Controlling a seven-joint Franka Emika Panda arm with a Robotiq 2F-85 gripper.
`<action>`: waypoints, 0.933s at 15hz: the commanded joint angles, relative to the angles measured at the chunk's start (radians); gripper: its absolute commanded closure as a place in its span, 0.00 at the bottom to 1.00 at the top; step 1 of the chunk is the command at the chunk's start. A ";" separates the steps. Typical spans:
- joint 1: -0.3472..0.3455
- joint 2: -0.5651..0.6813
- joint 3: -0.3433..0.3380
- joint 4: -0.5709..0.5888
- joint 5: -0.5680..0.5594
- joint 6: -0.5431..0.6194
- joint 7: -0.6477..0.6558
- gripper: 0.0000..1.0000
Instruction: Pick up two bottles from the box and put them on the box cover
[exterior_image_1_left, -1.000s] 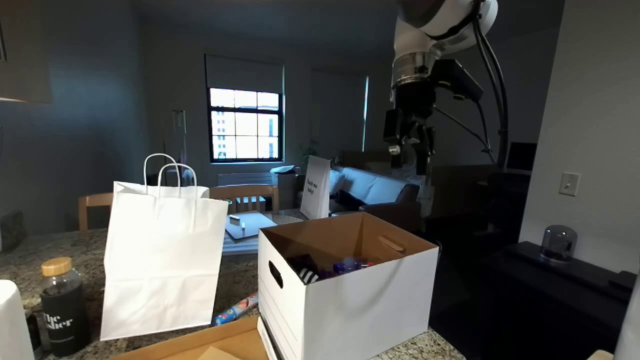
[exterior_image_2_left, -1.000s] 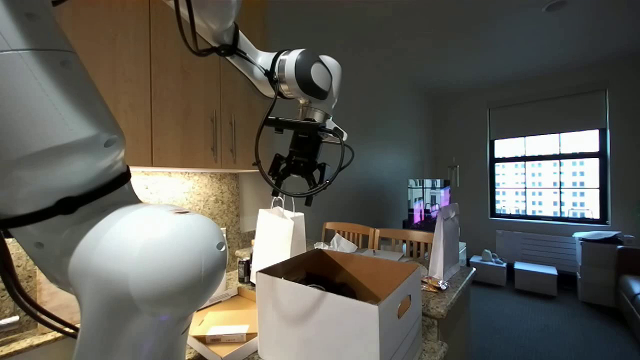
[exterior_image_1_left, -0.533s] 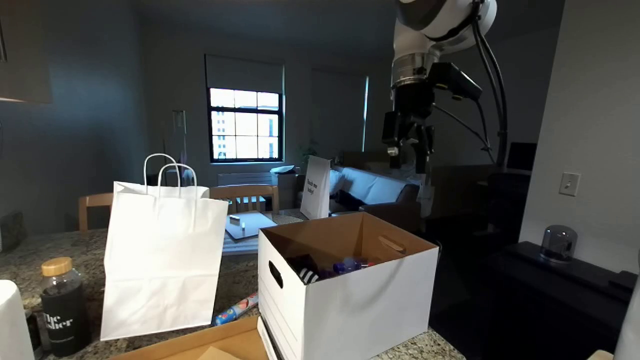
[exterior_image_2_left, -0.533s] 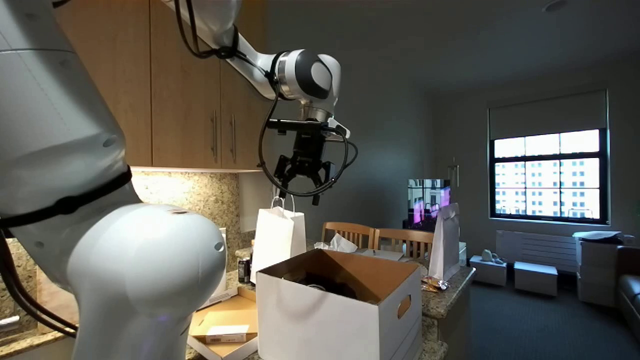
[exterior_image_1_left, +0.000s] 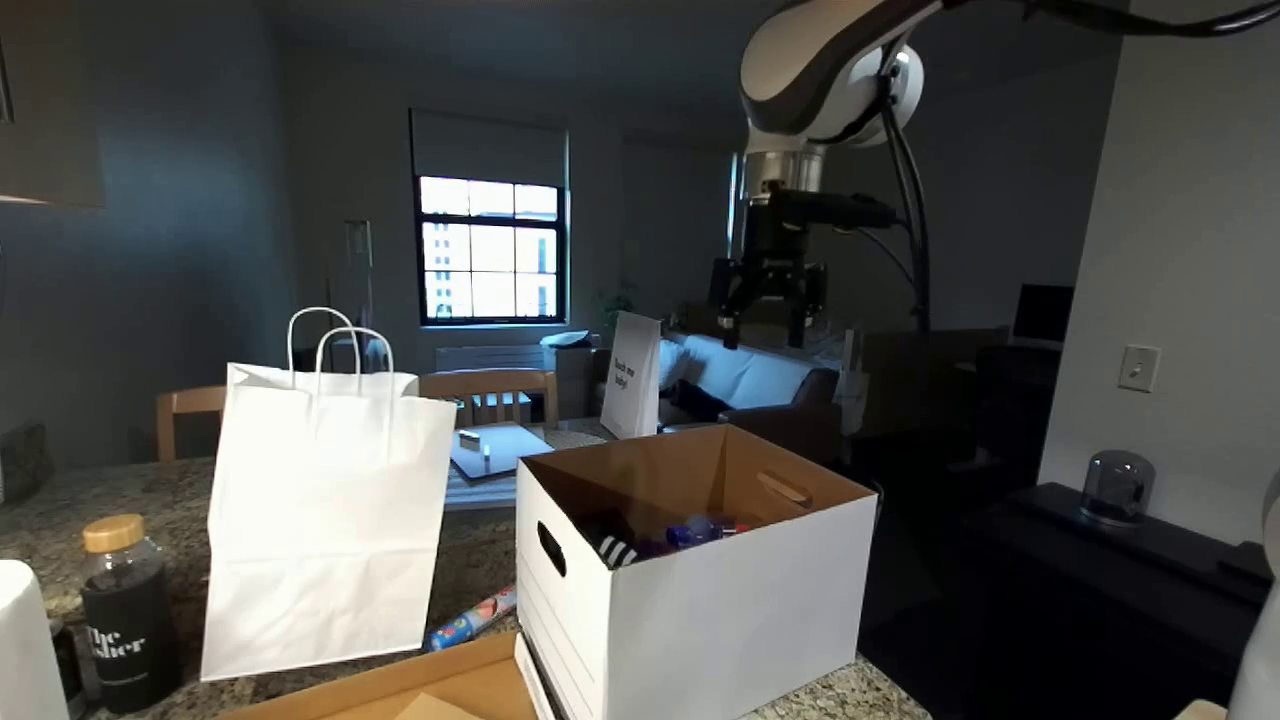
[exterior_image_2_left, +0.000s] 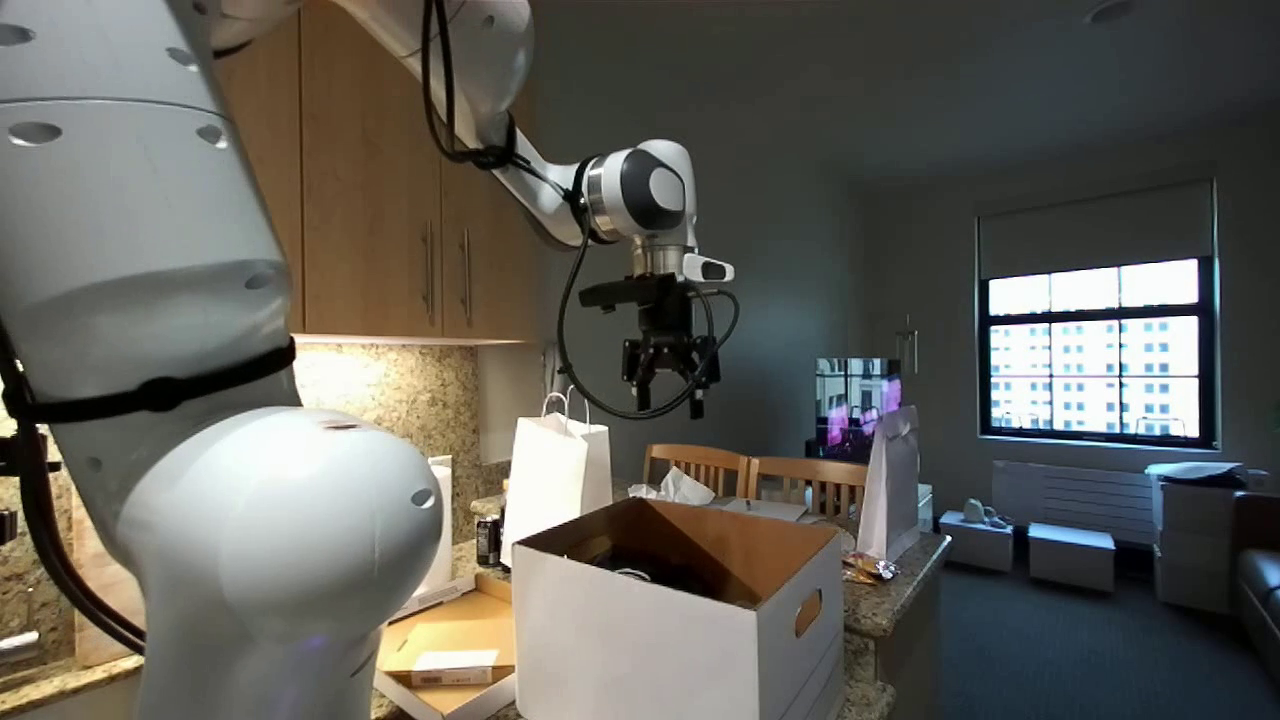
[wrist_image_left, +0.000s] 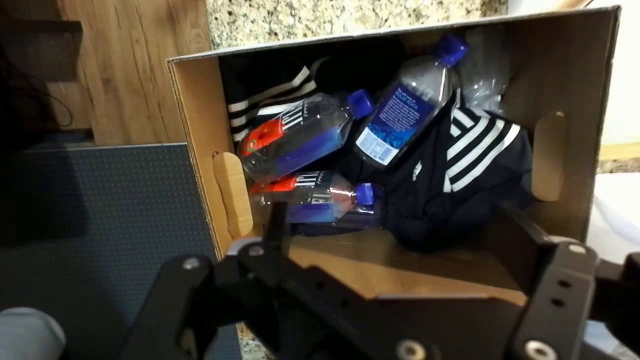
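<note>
The hand (exterior_image_2_left: 670, 406) has its two fingers (wrist_image_left: 520, 247) spread wide apart, and in both exterior views it hangs above the white box (exterior_image_1_left: 740, 610), well apart from it. The box stands upright on the speckled worktop (exterior_image_1_left: 845, 692). Its contents are clear only in the wrist view, where I count three bottles, each of them with a blue-violet cap (wrist_image_left: 361, 103). The first bottle (wrist_image_left: 407, 102) lies aslant at the upper centre of the frame, the second bottle (wrist_image_left: 300, 135) lies to the left of it, and the third bottle (wrist_image_left: 312, 197) lies just below the second in the frame. White-striped dark cloth (wrist_image_left: 430, 215) is with them in the box. At the upper right some clear plastic (wrist_image_left: 485, 75) is visible; whether it is one more bottle, I cannot tell. In an exterior view only small parts of these contents can be seen, among them one cap (exterior_image_1_left: 685, 533). The box cover (exterior_image_2_left: 490, 600) lies beside the box at the lower left of an exterior view, inner side up, and carries one flat carton (exterior_image_2_left: 455, 662). Both exterior views show two white bags, a handled bag (exterior_image_1_left: 330, 530) and a narrow bag (exterior_image_2_left: 888, 490). One colourful tube (exterior_image_1_left: 475, 617) and one dark flask (exterior_image_1_left: 128, 620) are seen at the lower left of an exterior view.
</note>
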 joint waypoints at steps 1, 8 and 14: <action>-0.028 0.076 0.053 0.015 -0.043 0.045 0.234 0.00; -0.008 0.087 0.047 0.014 -0.018 0.026 0.272 0.00; -0.036 0.136 0.032 -0.008 0.068 0.195 0.490 0.00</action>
